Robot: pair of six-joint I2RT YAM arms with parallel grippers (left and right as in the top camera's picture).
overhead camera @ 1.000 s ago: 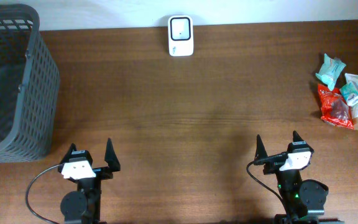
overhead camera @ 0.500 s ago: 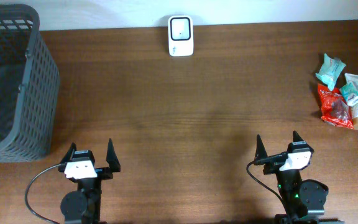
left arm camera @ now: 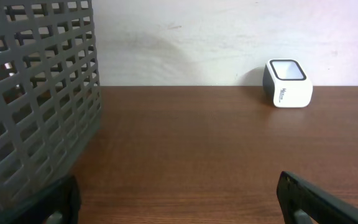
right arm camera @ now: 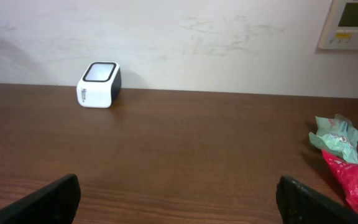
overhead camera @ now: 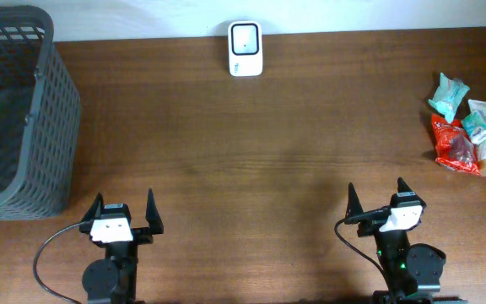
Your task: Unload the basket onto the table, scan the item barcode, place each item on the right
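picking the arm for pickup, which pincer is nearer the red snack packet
Right. The right pincer sits at the near edge, diagonally below-left of the red snack packet. The left pincer is far across the table.

White barcode scanner (overhead camera: 245, 49) upright at table's far edge; crinkled snack packets (overhead camera: 465, 125) heaped near the right edge.

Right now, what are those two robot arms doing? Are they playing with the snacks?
Not yet. The left gripper and right gripper both sit open at the near edge of the table, holding nothing. The snack packets lie untouched on the far right, the white scanner waits at the back, and a grey basket stands on the left.
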